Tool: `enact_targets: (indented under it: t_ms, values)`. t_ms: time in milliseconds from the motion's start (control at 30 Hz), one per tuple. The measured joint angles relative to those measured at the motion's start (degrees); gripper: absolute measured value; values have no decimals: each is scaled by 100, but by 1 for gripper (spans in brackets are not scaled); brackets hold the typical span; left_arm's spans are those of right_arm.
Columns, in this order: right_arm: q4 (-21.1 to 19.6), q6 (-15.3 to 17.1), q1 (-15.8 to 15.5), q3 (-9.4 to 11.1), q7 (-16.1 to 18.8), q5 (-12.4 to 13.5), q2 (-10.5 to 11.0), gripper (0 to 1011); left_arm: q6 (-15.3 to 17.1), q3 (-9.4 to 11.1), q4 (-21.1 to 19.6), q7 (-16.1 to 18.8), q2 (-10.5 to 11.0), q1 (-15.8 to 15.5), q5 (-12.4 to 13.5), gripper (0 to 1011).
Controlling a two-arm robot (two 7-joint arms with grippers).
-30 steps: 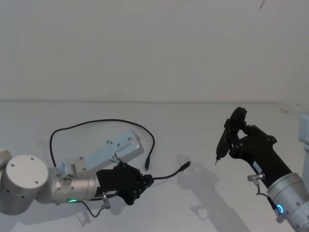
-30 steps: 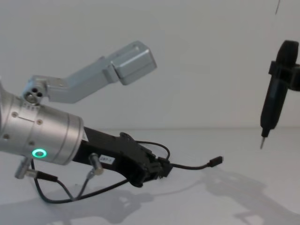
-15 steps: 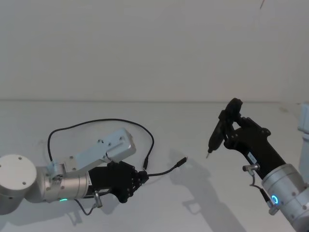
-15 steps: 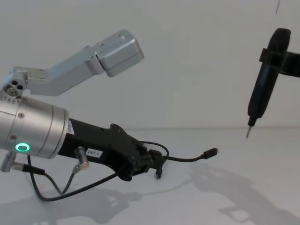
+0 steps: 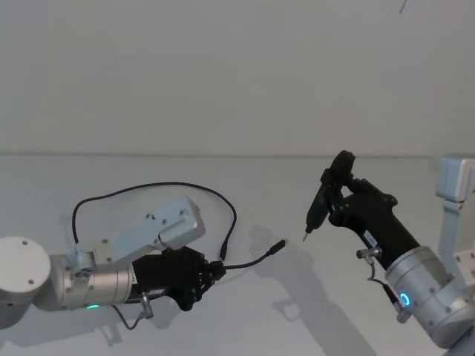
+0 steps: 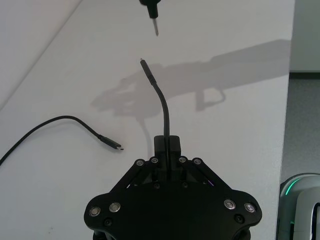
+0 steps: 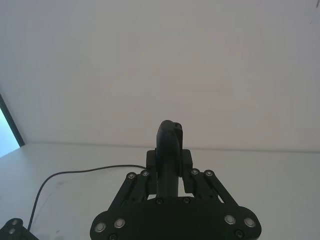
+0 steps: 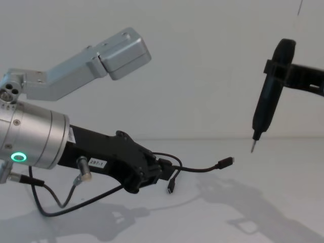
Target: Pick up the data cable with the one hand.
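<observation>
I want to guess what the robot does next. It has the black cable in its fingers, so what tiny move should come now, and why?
Probably raise the left gripper a little. Its fingers are shut on the cable near one plug, but the long loop seems to lie on the table. The right gripper, shut on a pointed tool, hovers nearby.

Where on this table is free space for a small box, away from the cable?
Bare table lies along the back wall beyond the data cable loop, and in front between the arms. Crowded: around the left hand gripping it, and between its plug and the pointed tool in the right hand.
</observation>
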Motion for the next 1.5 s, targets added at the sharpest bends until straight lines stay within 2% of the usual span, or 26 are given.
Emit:
enact_targets:
  t_ms: [633, 1500]
  values:
    - [456, -175, 220, -151, 181, -60, -103, 279, -21, -15, -25, -3, 25, 12, 2, 38]
    - [927, -510, 429, -242, 423, -350, -103, 279, -26, -18, -32, -2, 31, 15, 2, 38]
